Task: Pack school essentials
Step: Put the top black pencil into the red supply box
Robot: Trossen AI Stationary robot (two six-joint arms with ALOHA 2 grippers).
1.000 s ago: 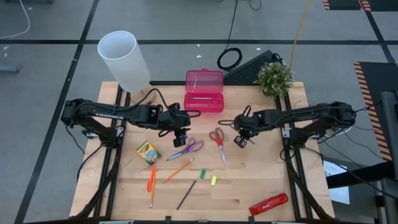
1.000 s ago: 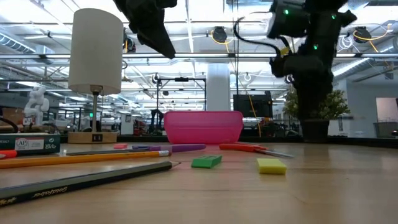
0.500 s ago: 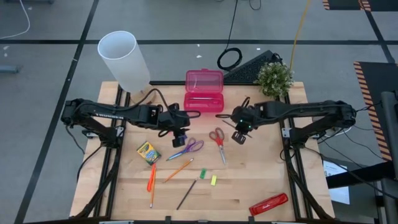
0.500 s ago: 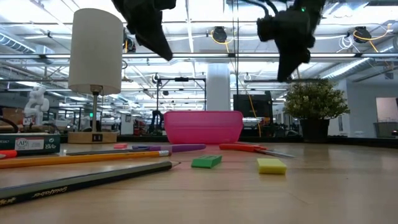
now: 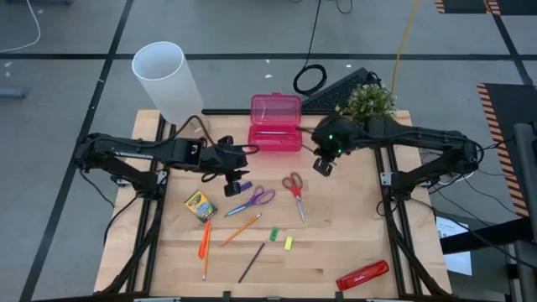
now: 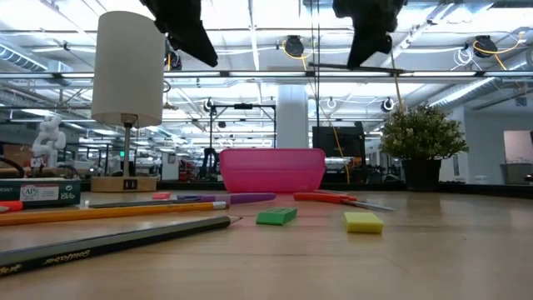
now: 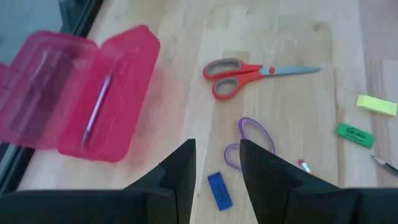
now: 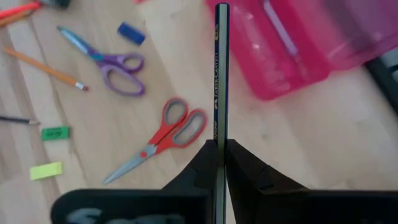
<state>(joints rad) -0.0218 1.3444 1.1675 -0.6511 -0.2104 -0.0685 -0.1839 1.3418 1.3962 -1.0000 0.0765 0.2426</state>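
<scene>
The right gripper (image 8: pixel 219 163) pinches a dark pencil (image 8: pixel 218 74) near the open pink case (image 5: pixel 275 122), top middle, maybe holding one pen. The left gripper (image 7: pixel 214 165) is empty, narrow. Scissors (image 5: pixel 293 188) wait on the table (image 5: pixel 352 226).

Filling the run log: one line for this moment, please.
right pincer: shut on pencil, near pink case | left pincer: open, above blue eraser

We see bright, even overhead light; ceiling strip lamps (image 6: pixel 250 33) glare in low view. Soft shadows on bench (image 5: pixel 336 252). Near pencil (image 6: pixel 108 242) sharp; arms backlit, silhouetted.
</scene>
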